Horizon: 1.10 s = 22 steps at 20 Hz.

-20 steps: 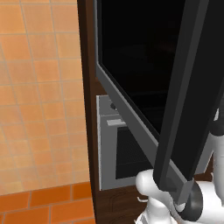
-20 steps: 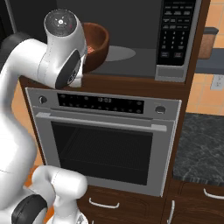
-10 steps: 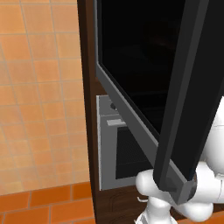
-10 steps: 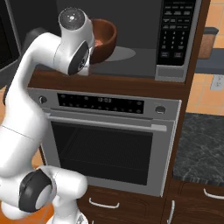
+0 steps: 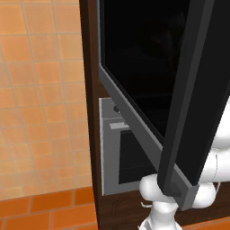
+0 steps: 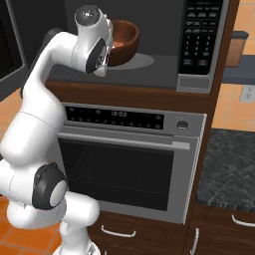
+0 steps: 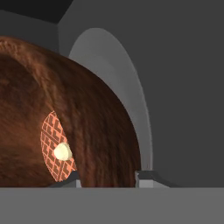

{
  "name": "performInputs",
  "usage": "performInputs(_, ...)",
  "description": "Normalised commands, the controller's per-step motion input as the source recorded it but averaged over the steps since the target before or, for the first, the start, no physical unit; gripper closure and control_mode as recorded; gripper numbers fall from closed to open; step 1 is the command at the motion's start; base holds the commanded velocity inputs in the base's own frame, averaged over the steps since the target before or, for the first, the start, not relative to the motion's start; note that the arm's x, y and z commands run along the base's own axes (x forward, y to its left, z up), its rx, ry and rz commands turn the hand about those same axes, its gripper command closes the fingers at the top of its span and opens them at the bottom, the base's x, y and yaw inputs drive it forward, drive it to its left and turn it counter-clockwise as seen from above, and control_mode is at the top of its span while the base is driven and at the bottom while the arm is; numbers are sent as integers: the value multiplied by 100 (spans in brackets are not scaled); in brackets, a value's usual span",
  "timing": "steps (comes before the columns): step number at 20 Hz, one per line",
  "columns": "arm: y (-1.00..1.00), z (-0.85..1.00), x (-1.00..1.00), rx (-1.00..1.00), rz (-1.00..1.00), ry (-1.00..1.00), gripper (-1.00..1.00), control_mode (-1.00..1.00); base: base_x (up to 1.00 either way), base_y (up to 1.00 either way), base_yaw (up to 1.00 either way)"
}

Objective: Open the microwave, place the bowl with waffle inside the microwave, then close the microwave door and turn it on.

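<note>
The microwave door (image 5: 193, 90) stands swung open nearest the base, and beyond it the hand (image 7: 107, 177), its fingers narrowly closed on the rim of the bowl (image 6: 122, 42) holding the waffle (image 7: 54, 146), places it on the turntable (image 7: 131, 100) inside the microwave (image 6: 199, 45); the next move calls for releasing and withdrawing.

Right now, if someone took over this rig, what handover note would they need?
Gripper: part-closed on the rim of the brown bowl, one finger tip on each side of its wall.
Bowl, with the waffle in it, is inside the microwave, over the grey turntable; whether it already rests on it I cannot tell.
Microwave door is swung wide open.
Done: door opened, bowl brought inside.
Left: release the bowl, pull the arm out, close the door, start it at the keypad.
</note>
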Motion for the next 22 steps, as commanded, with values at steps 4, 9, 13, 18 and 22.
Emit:
performInputs(4,0,9,63,0,-5,10,100,-100,0,0,0)
performInputs(9,0,16,61,0,-2,17,100,-100,0,0,0)
performInputs(13,0,0,56,0,0,20,100,-100,0,0,0)
performInputs(18,0,-31,18,0,0,9,100,-100,0,0,0)
performInputs(22,0,-55,11,0,0,4,100,-100,0,0,0)
